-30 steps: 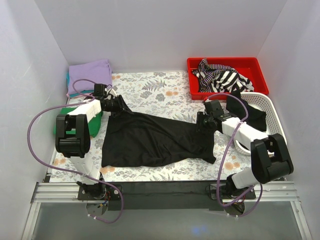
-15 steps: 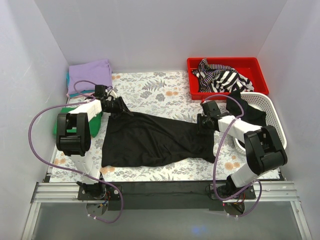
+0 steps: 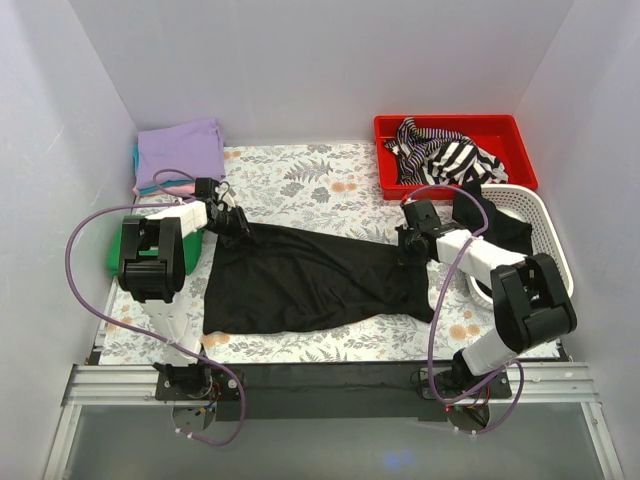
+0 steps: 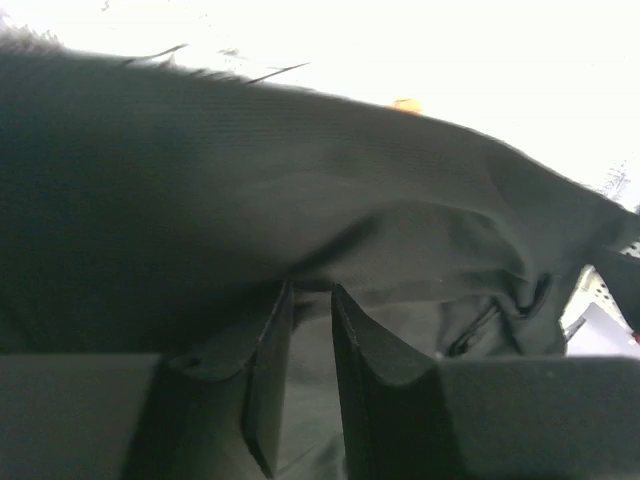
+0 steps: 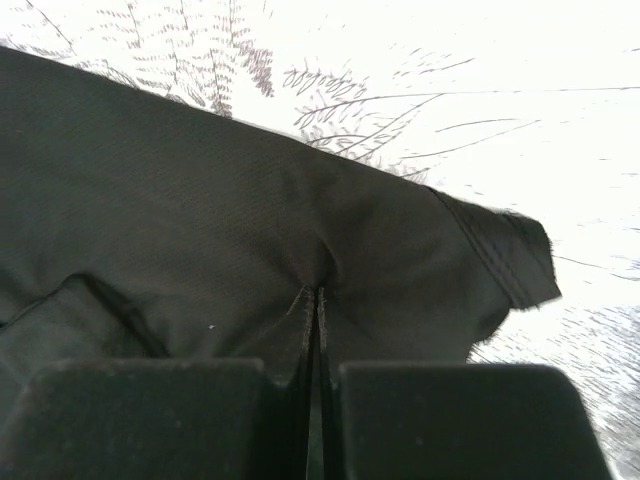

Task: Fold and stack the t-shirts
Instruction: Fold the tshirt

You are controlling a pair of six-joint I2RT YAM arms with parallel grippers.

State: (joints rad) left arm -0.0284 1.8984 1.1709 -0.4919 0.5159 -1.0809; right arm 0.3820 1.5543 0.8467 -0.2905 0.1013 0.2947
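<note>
A black t-shirt (image 3: 310,280) lies spread across the middle of the floral table, crumpled at both ends. My left gripper (image 3: 236,226) is at its far left corner. In the left wrist view the fingertips (image 4: 310,290) stand a narrow gap apart with black cloth (image 4: 200,180) draped over and between them; whether they pinch it does not show. My right gripper (image 3: 406,246) is at the shirt's far right edge. In the right wrist view its jaws (image 5: 314,292) are pressed together on a pinch of the black fabric (image 5: 180,200).
A lavender shirt (image 3: 180,150) tops a folded stack at the back left, with teal and pink edges below it. A green shirt (image 3: 118,258) lies under the left arm. A red bin (image 3: 385,125) holds a striped garment (image 3: 445,150). A white basket (image 3: 548,215) holds dark clothing (image 3: 500,228).
The right gripper has closed onto the shirt's right edge and its arm has folded in closer. The left gripper has shifted slightly along the left corner and its jaws have narrowed.
</note>
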